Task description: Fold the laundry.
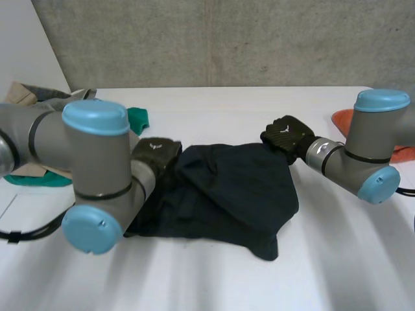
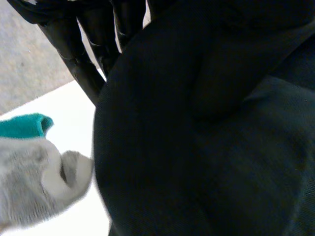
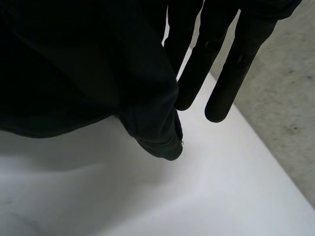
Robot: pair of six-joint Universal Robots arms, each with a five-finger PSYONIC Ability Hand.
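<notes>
**DESK:** Where is the laundry in this one?

**PHOTOGRAPHER:** A dark garment (image 1: 220, 188) lies rumpled in the middle of the white table (image 1: 259, 272), spread between the robot's two arms, with a concrete wall (image 1: 227, 39) behind. More laundry is heaped at the table's far left, partly behind the left arm (image 1: 97, 175). A teal cloth (image 1: 137, 118) shows at the heap's near side, with beige and grey pieces beyond it.

**DESK:** And the hands?

**PHOTOGRAPHER:** The right hand (image 1: 287, 136) is at the dark garment's far right corner. In the right wrist view, the right hand (image 3: 211, 49) pinches the dark garment (image 3: 74, 64) on its thumb side. The bunched corner hangs from it, off the white table (image 3: 172, 196), with a shadow beneath. The other fingers (image 3: 246, 59) stand straight, close side by side and free of the cloth.

**DESK:** The left?

**PHOTOGRAPHER:** The left hand (image 1: 155, 152) sits at the dark garment's far left edge, near the teal cloth. In the left wrist view, the left hand (image 2: 81, 54) is partly covered by the dark garment (image 2: 206, 137), which falls across its palm side. Whether it grips the cloth cannot be told. Just past the garment's edge lie the teal cloth (image 2: 22, 125) and a grey cloth (image 2: 34, 182).

**DESK:** Anything else?

**PHOTOGRAPHER:** An orange object (image 1: 342, 120) sits at the table's right side, behind the right arm (image 1: 369, 155).
</notes>
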